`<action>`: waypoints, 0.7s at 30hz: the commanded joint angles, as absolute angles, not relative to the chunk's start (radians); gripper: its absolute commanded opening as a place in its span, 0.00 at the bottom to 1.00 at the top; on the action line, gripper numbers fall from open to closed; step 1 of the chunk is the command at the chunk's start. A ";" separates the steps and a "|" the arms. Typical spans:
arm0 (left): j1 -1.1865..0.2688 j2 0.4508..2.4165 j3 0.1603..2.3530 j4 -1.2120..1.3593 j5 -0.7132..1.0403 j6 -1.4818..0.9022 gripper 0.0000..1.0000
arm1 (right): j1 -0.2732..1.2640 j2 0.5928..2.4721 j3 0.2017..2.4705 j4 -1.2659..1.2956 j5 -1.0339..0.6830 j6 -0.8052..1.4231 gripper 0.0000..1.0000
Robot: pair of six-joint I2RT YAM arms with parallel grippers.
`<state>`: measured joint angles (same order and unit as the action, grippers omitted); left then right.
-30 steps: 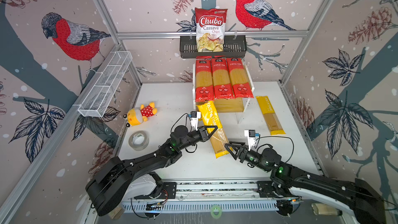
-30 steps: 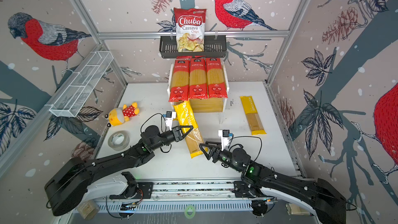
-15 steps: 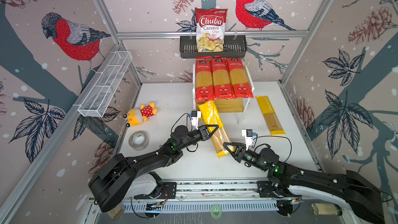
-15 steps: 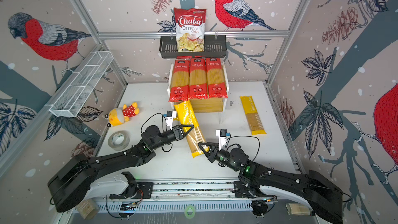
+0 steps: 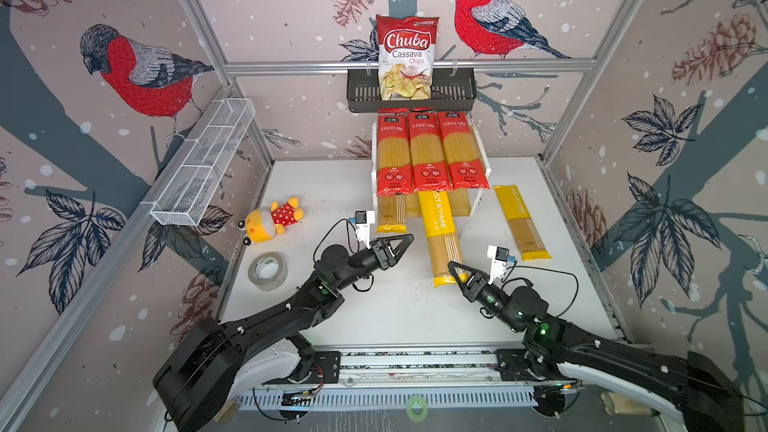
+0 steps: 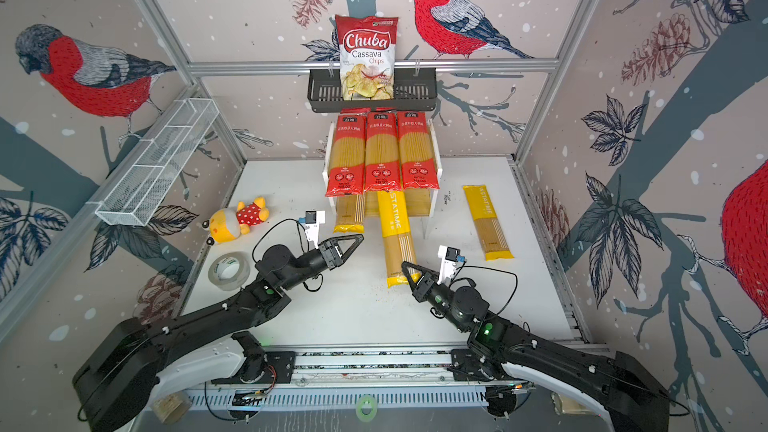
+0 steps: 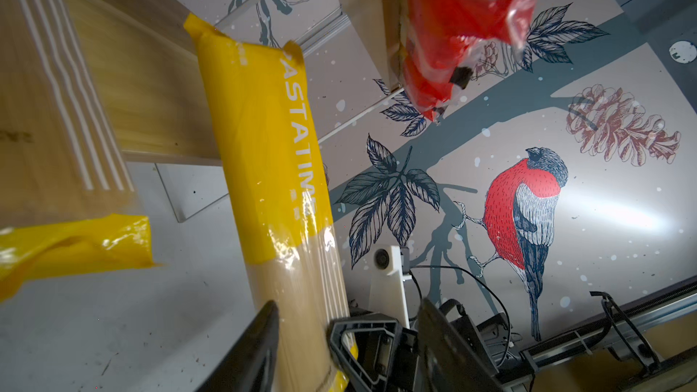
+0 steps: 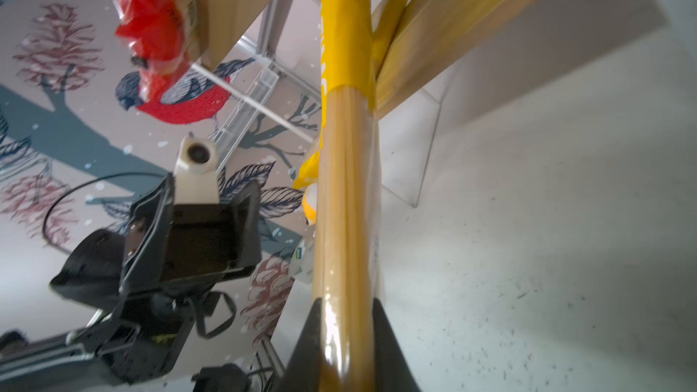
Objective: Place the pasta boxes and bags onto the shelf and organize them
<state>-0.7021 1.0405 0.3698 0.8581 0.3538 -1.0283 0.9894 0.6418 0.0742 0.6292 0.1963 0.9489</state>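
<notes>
Pasta in both top views: middle yellow pack (image 5: 439,234), far end on the lower board of the shelf (image 5: 460,203), below three red packs (image 5: 424,151); near end clamped in right claw (image 5: 454,271); left claw (image 5: 400,243) parted, empty, at 9 o'clock. Left wrist: fingers (image 7: 256,345) apart, pack (image 7: 271,152) beyond. Right wrist: fingers (image 8: 309,345) pinching pack (image 8: 347,190).

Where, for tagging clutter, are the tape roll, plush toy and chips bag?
tape roll (image 5: 268,285), in a top view, outer wall
plush toy (image 5: 286,214), in a top view, dotted dress
chips bag (image 5: 406,41), in a top view, Chuba logo
</notes>
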 commanded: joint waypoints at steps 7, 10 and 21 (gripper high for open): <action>-0.693 0.819 0.362 0.403 0.192 -0.829 0.60 | 0.831 0.850 0.259 0.689 0.172 1.069 0.00; -0.693 0.774 0.331 0.340 0.174 -0.825 0.60 | 0.832 0.959 0.335 0.721 0.148 1.088 0.00; -0.693 0.714 0.282 0.332 0.184 -0.871 0.61 | 0.850 1.272 0.593 0.704 0.132 1.110 0.17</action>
<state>-0.6956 0.7219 0.2771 0.3405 0.1829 -0.8696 0.8505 1.2430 0.5606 0.5739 0.1223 1.1057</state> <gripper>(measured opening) 0.605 0.179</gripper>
